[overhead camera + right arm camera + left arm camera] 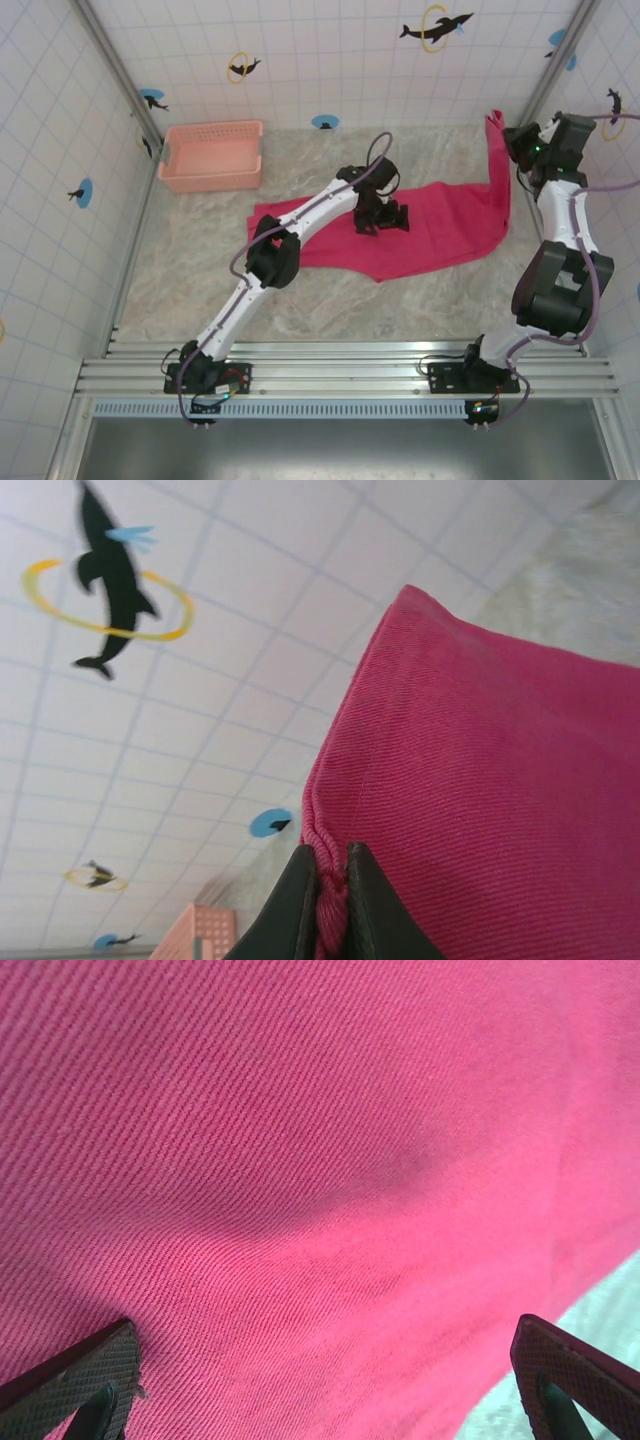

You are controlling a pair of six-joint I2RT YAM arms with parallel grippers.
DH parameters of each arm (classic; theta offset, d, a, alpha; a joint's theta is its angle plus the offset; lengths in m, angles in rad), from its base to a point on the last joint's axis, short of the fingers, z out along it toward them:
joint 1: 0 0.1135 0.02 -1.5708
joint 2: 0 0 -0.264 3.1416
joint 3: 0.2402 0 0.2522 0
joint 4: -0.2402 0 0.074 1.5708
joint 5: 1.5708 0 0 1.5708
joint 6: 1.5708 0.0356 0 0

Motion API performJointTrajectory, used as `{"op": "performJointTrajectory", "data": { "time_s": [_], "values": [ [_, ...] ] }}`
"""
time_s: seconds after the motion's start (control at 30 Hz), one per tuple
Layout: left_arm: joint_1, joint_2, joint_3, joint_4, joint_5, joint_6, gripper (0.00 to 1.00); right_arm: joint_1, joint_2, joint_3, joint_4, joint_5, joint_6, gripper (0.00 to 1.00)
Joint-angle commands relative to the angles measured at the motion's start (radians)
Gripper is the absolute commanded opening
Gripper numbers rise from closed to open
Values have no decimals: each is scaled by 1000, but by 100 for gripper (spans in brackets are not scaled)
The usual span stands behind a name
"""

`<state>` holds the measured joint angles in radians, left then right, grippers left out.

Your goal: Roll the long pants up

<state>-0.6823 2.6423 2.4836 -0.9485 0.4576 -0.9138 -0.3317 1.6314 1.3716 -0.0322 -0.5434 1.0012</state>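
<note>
Pants (440,225) pinched by raised right end effector (332,860); left end effector (383,222) splayed over them.

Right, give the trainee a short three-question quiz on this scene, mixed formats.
1. True or false: the right gripper is shut on an edge of the long pants.
2. The left gripper is: A) open over the pants; B) shut and empty; C) shut on a trouser leg.
3. Fill in: the basket stands at the table's far ___ corner.
Key: 1 true; 2 A; 3 left.
</note>
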Motion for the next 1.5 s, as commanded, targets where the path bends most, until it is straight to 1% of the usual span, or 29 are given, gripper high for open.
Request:
{"op": "performJointTrajectory", "data": {
  "time_s": [0.0, 0.07, 0.13, 0.17, 0.27, 0.3, 0.37, 0.4, 0.47, 0.53, 0.57, 0.63, 0.73, 0.9, 1.03, 1.23, 1.33, 1.37, 1.4, 1.43, 1.47],
  "values": [
    [41, 18, -14, 2, 79, -37, 97, 93, -82, 83, 23, -66, 11, 0],
    [99, -52, -41, -35, 82, 31, 97, 166, -106, 91, -24, -45, -5, 0],
    [171, -156, -97, -91, 72, 115, 97, 250, -133, 80, -48, -16, -9, 0],
    [225, -204, -125, -120, 62, 158, 97, 295, -144, 70, -49, 9, -11, 0],
    [344, -404, -223, -231, -34, 305, 97, 436, -157, 48, -65, 79, -20, 0],
    [383, -469, -265, -273, -84, 352, 98, 487, -153, 46, -65, 99, -21, 0],
    [457, -587, -381, -321, -165, 424, 97, 578, -142, 36, -50, 144, -10, 0],
    [497, -648, -470, -317, -188, 453, 97, 632, -134, 31, -17, 162, 0, 0],
    [573, -775, -651, -283, -215, 479, 97, 725, -108, 45, -13, 205, 5, 0],
    [660, -884, -839, -231, -209, 493, 97, 811, -65, 72, -7, 235, -6, 0],
    [699, -923, -909, -212, -194, 497, 98, 844, -47, 81, -12, 268, -5, 0],
    [766, -993, -1039, -174, -161, 508, 98, 912, 7, 91, 24, 279, 0, 0],
    [798, -1036, -1141, -168, -151, 541, 97, 996, 101, 117, 40, 289, 13, 0],
    [802, -1030, -1188, -177, -164, 581, 97, 1103, 246, 138, 85, 295, 46, 0],
    [807, -1027, -1208, -169, -157, 594, 98, 1161, 364, 188, 90, 266, 56, 0],
    [808, -1018, -1225, -169, -149, 610, 97, 1225, 477, 255, 11, 257, 41, 0],
    [808, -1012, -1229, -170, -146, 614, 98, 1246, 509, 268, -64, 258, 32, 3],
    [808, -1011, -1229, -168, -147, 615, 98, 1252, 517, 270, -87, 256, 29, 14],
    [808, -1010, -1230, -167, -147, 615, 97, 1256, 523, 267, -98, 249, 27, 32],
    [809, -1007, -1231, -167, -147, 614, 97, 1260, 530, 270, -114, 238, 23, 44],
    [808, -1005, -1231, -165, -148, 615, 98, 1264, 535, 274, -126, 235, 17, 54]
  ]
}}
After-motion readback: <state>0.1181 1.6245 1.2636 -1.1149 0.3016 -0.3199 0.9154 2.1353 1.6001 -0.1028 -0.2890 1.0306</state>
